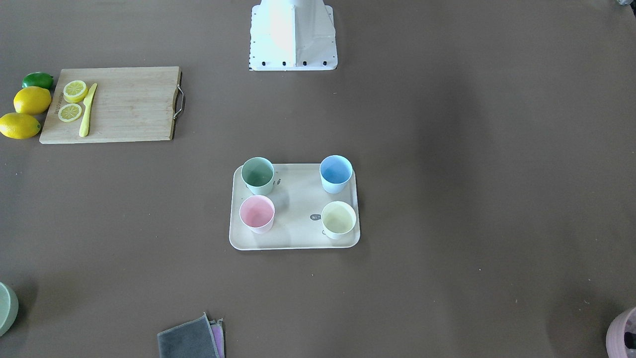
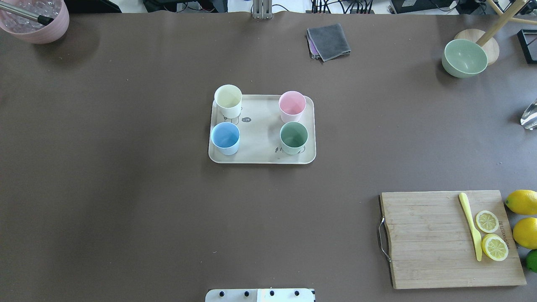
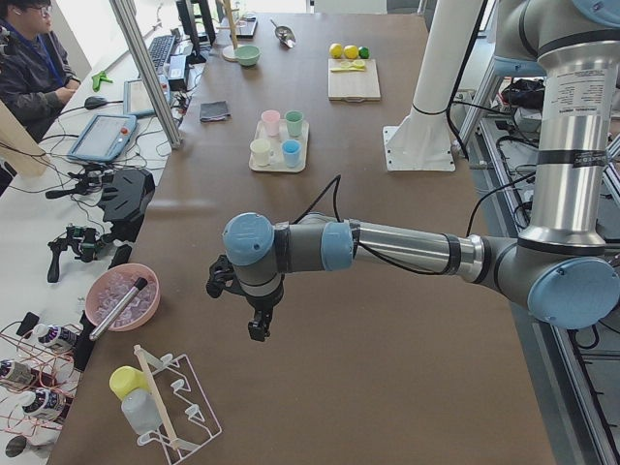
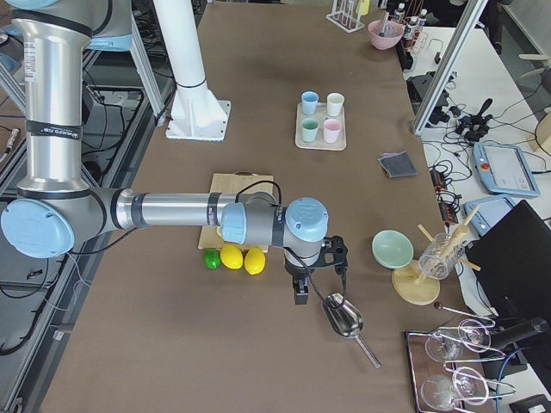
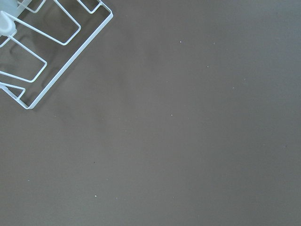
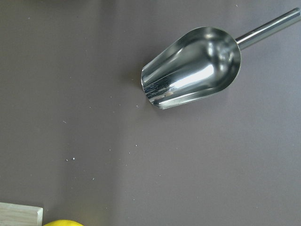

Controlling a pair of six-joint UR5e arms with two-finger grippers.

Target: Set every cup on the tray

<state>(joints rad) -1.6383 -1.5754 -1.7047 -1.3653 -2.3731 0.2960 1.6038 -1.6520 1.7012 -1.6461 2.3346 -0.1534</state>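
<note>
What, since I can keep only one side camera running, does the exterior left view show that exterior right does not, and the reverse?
Only exterior left: the left gripper hanging over bare table, and a seated operator. Only exterior right: the right gripper, also above the table, and wine glasses. Both: the beige tray carrying the pink cup, mint cup, cream cup and blue cup, plus the cutting board, lemons and green bowl.

Four cups (image 2: pixel 228 97) stood on the tray (image 2: pixel 260 130), one near each corner, in the middle of the worktop (image 2: pixel 126 188). Nearer the robot, on its right, lay the cutting board (image 2: pixel 428 239), bearing a knife (image 2: pixel 470 224) and two lemon slices (image 2: pixel 487 221). Whole lemons (image 2: pixel 522 202) lay just beside its outer edge.
</note>
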